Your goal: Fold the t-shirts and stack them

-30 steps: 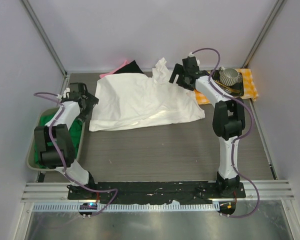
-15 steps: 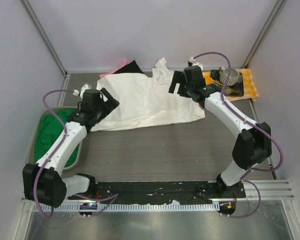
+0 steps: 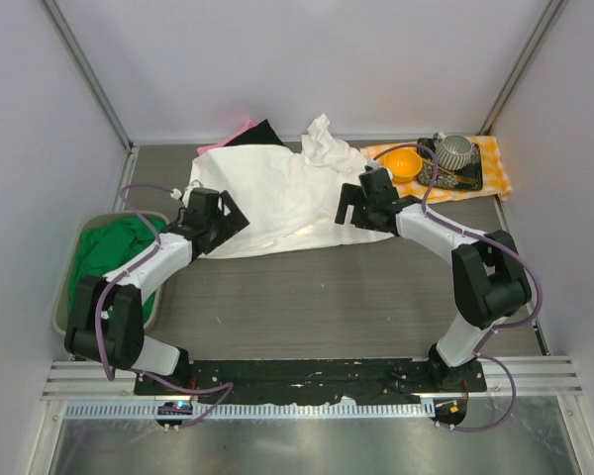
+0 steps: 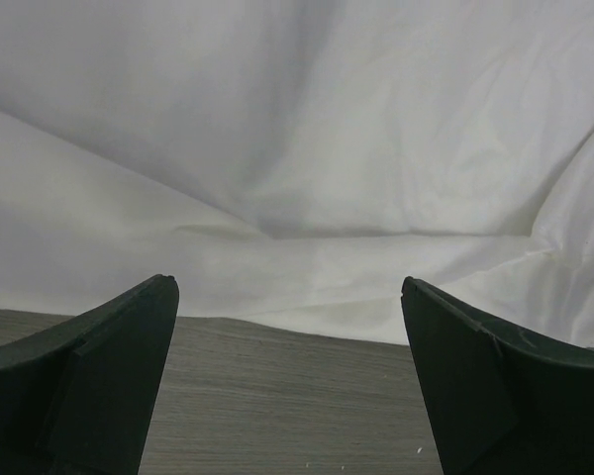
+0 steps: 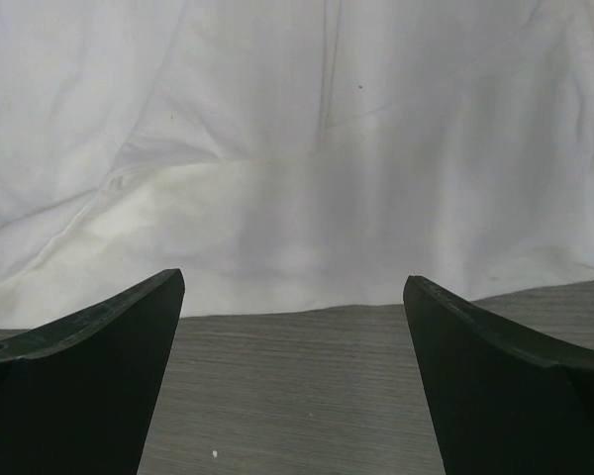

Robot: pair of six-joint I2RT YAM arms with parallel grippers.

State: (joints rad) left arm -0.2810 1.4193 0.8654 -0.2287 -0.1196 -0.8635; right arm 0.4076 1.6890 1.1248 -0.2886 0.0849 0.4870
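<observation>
White t-shirt [image 3: 277, 193]: spread on the far half of the counter [image 3: 317, 297], long axis left to right, crumpled end pointing to the far edge.
Left fingers [image 4: 99, 386]: wide apart, empty, at its near left hem.
Right fingers [image 5: 495, 386]: wide apart, empty, at its near right hem.
Green t-shirt [image 3: 109, 252]: heaped in the bin [image 3: 59, 297], far left.

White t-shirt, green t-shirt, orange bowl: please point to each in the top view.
white t-shirt [image 3: 282, 193], top view, middle of the spread cloth.
green t-shirt [image 3: 104, 247], top view, middle of the bunched cloth.
orange bowl [image 3: 401, 161], top view, its inside.
</observation>
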